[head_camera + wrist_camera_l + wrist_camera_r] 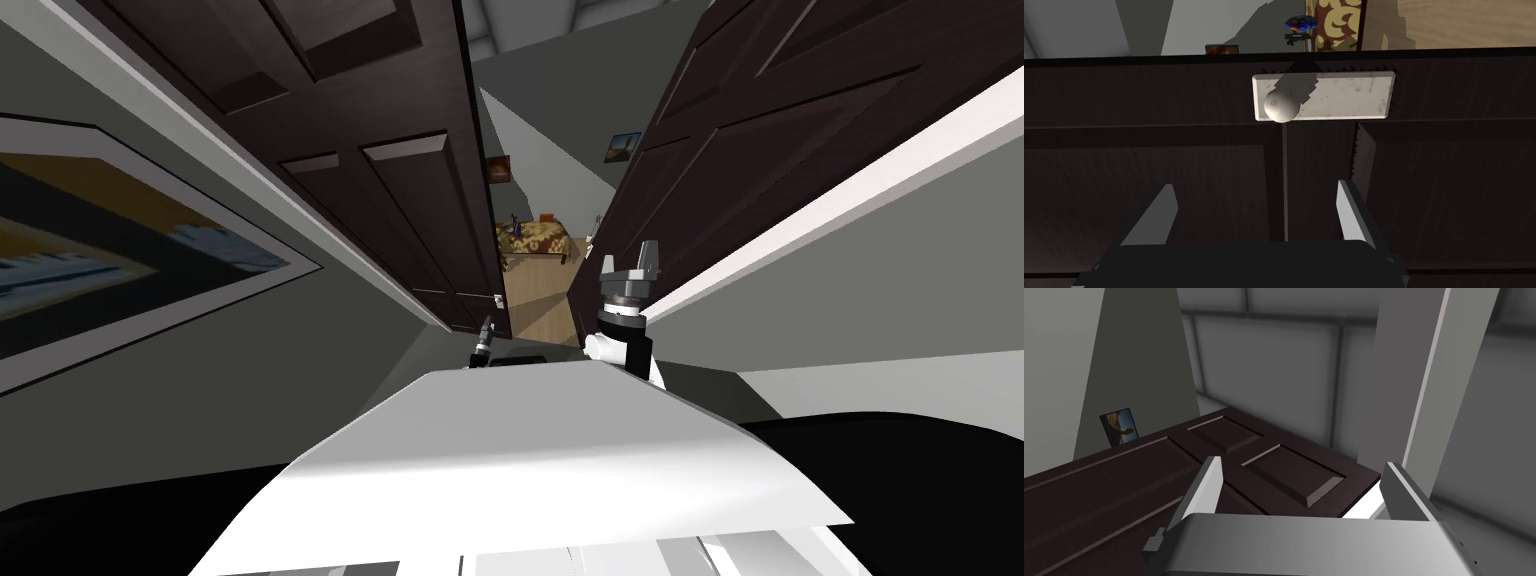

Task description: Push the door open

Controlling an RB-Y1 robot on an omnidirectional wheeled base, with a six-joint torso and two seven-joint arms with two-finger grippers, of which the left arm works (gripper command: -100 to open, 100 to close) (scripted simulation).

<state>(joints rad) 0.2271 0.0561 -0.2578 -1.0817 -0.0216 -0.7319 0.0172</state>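
Your left claw (1256,186) stands wide open and faces the dark left door (1149,190) close up. The round knob (1280,105) on its pale plate (1349,95) lies just beyond the fingertips, untouched. That door is ajar, and a bed (540,240) shows through the gap. Your right claw (1302,462) is also wide open, near the right door (1124,488).

The door (400,200) is dark brown with faint wood grain. Its round knob (1280,105) is pale grey and sits on a mottled off-white plate (1344,95). At 12 o'clock beyond it, the bed cover (540,240) has gold-and-brown swirls, the floor (535,305) is tan wood, and the wall (300,380) is grey.
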